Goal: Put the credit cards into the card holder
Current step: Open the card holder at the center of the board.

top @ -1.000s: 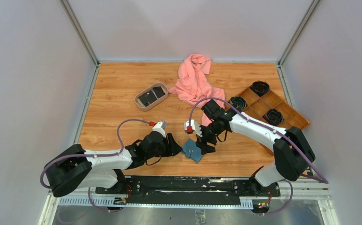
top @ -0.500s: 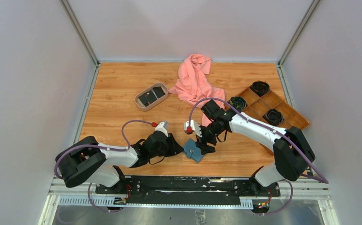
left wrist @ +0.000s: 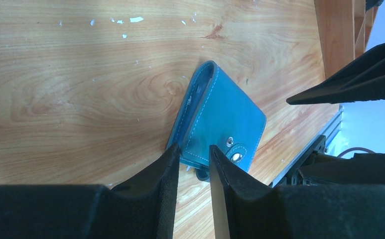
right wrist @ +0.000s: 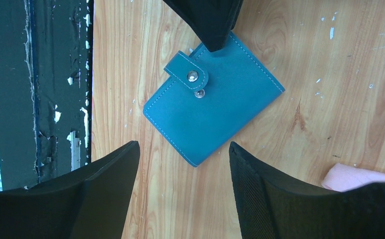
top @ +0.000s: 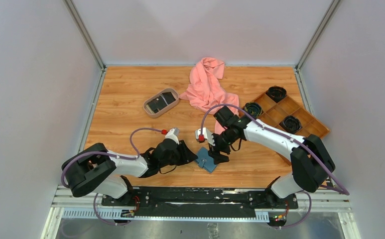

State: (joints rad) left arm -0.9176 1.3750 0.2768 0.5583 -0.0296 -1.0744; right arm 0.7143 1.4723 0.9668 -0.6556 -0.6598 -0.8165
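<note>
The card holder (right wrist: 220, 99) is seen as a teal-blue leather wallet, closed and lying flat on the desk (top: 120, 114). Paler stitching is run round its edges. A small tab with a metal snap is wrapped over one long edge, and a second stud is shown on the cover just beside that tab. From the left wrist view, one edge is seen to gape a little, so that stacked layers are exposed. The holder is placed close to the desk's near edge, about midway along it, and is turned diagonally to the desk's edges. Its long axis is run from the near-right toward the far-left, one corner is pointed at the near edge, and the tab edge is faced toward the near-left corner. The left end effector (left wrist: 194, 149) is laid low over the desk with its fingers (left wrist: 166, 172) drawn narrow. The holder's corner beside the tab is set between the tips; whether it is actually pinched cannot be told. The right end effector (right wrist: 183, 149) is held above the holder with its fingers (right wrist: 275, 194) spread wide, and nothing is gripped by it. Black credit cards (top: 156, 105) are seen lying in an oval beige tray (top: 148, 106), well apart from the holder toward the far-left. A pink cloth (top: 207, 87) is crumpled near the far edge, and a wooden compartment tray (top: 314, 127) is set at the right edge.
</note>
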